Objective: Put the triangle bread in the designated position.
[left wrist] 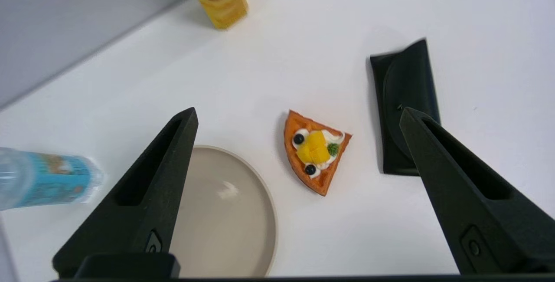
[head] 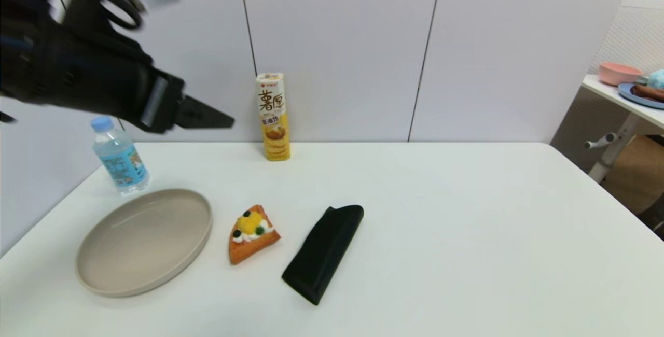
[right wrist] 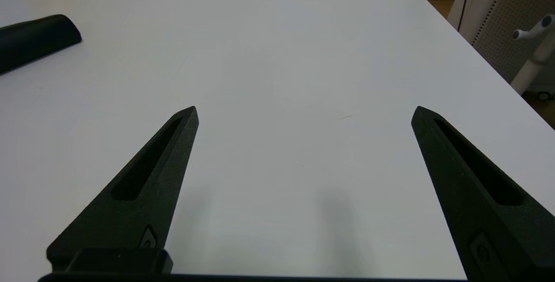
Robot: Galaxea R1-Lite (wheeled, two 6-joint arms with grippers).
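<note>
Head view shows the left gripper raised high above the table's far left, fingers spread wide and empty, tips aimed toward the table's middle. One triangle bread lies flat well below it, between one beige plate and one black pouch, touching neither. Right gripper hovers low with fingers apart over bare table.

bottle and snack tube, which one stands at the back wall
The snack tube, yellow and upright at the table's far edge against the wall. The bottle stands nearer, at the left edge behind the plate.
</note>
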